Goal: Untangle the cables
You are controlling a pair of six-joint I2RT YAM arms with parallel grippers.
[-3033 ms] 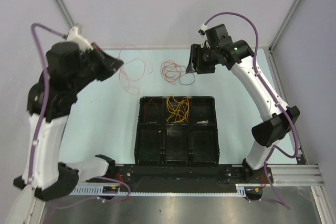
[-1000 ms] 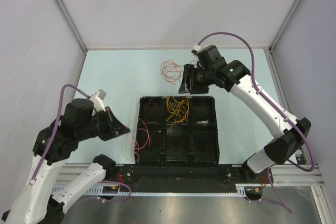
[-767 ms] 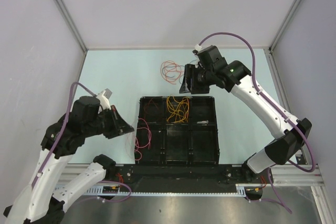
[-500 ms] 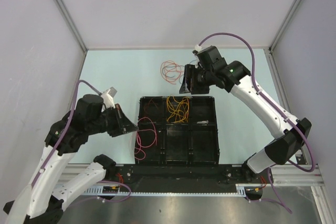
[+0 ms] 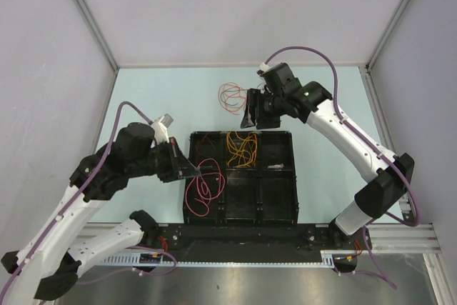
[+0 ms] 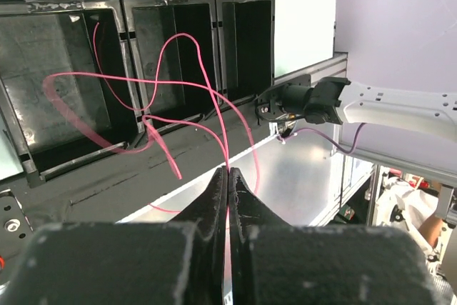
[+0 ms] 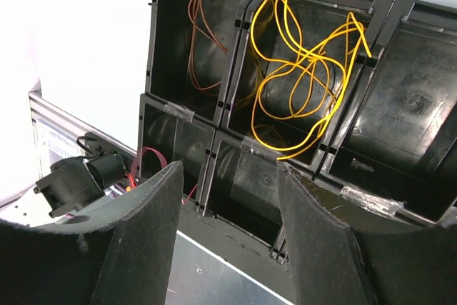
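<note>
- Pinches crimson cable (image 6: 148,123) in left hand (image 6: 228,176), above black tray (image 5: 275,198) toward worktop's (image 5: 150,105) near edge.
- Holds right hand (image 7: 228,169) spread over tray's far side.
- Shows orange cables (image 5: 230,97) loose near far edge.

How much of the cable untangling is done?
Done: a yellow cable and a brown cable lie in separate tray compartments. In hand: the left gripper is shut on a pink cable over the tray. Left: an orange tangle on the table by the open right gripper.
</note>
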